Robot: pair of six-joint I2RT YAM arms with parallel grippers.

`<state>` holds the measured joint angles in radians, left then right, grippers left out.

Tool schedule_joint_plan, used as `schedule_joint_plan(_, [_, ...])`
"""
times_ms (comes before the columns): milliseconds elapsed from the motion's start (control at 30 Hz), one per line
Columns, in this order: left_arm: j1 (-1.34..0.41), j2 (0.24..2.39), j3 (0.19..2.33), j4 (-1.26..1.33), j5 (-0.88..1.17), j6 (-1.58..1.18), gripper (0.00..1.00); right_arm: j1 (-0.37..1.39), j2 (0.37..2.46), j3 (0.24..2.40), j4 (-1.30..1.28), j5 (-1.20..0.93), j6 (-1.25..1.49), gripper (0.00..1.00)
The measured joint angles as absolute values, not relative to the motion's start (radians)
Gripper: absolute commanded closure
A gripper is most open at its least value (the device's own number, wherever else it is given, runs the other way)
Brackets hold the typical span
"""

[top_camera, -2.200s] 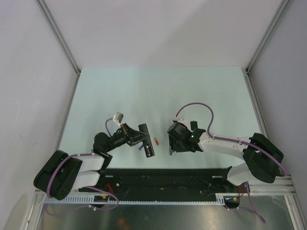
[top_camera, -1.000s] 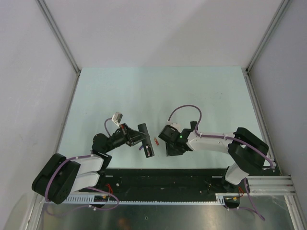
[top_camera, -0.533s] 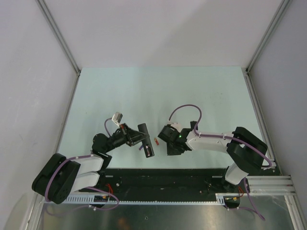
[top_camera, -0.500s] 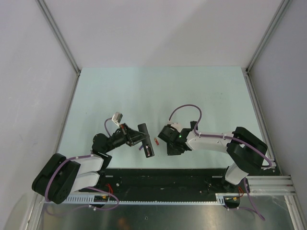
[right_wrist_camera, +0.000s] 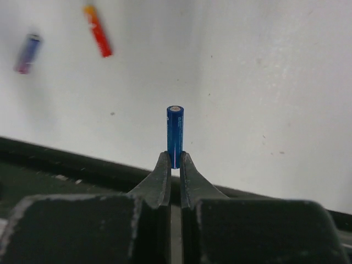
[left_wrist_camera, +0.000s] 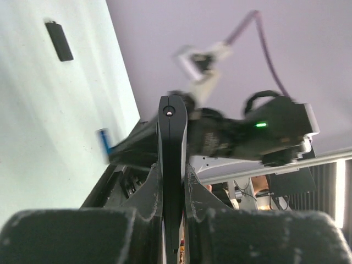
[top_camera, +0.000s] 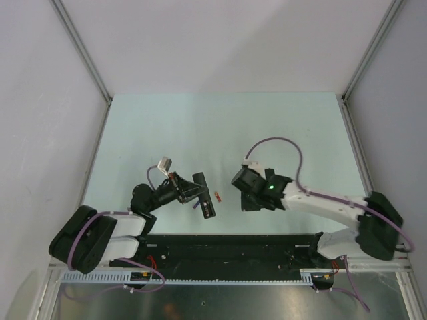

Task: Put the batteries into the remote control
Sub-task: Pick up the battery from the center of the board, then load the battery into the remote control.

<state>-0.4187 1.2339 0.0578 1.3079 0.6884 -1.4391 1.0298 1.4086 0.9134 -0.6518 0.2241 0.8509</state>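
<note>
**Fig. Two-arm battery loading, mid-task.**

L gripper [left_wrist_camera: 172, 170] is clamped on the remote control [left_wrist_camera: 172, 137], with the bar held edge-on btw. both fingers. This pose prob. fixes the remote so a cell can be pushed in w/o the bar sliding.

R gripper [right_wrist_camera: 174, 163] is closed on the bright blue battery [right_wrist_camera: 175, 129]. It pinches the cell at its lower end, upright, w/ the capped tip free, presumably so the free end can lead into the bay. In the top view R gripper sits just right of the remote, near but apart.

Loose on the table [top_camera: 200, 127]:
- The red-orange battery [right_wrist_camera: 97, 23] and the purple-blue battery [right_wrist_camera: 26, 53] both lie beyond the held cell.
- In the top view the red one lies btw. remote and R gripper.
- A small black flat piece [left_wrist_camera: 58, 40] lies farther off, poss. the bay cover, but it is too small to confirm.
- The silvery-dark cell is not identified.

Room: there is open table on the far side. The black rail [right_wrist_camera: 66, 159] at the near edge runs close under R gripper, so clearance is tight there. An approach from above or the far side looks safer.
</note>
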Motion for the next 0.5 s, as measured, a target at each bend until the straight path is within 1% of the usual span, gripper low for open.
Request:
schedule_joint_plan(100, [-0.423, 1.271, 0.059, 1.308, 0.666, -1.427, 1.00, 1.023, 1.280, 0.965, -0.726, 0.231, 0.812, 1.00])
schedule_joint_plan(167, [-0.434, 1.297, 0.067, 1.306, 0.649, -1.418, 1.00, 1.028, 1.231, 1.021, -0.768, 0.228, 0.785, 1.00])
schedule_joint_plan(300, [-0.490, 1.358, 0.126, 1.304, 0.607, -1.394, 1.00, 1.042, 1.205, 1.098, -0.820, 0.192, 0.741, 1.00])
schedule_joint_plan(500, [-0.572, 1.435, 0.198, 1.309, 0.542, -1.367, 1.00, 1.047, 1.206, 1.137, -0.874, 0.116, 0.702, 1.00])
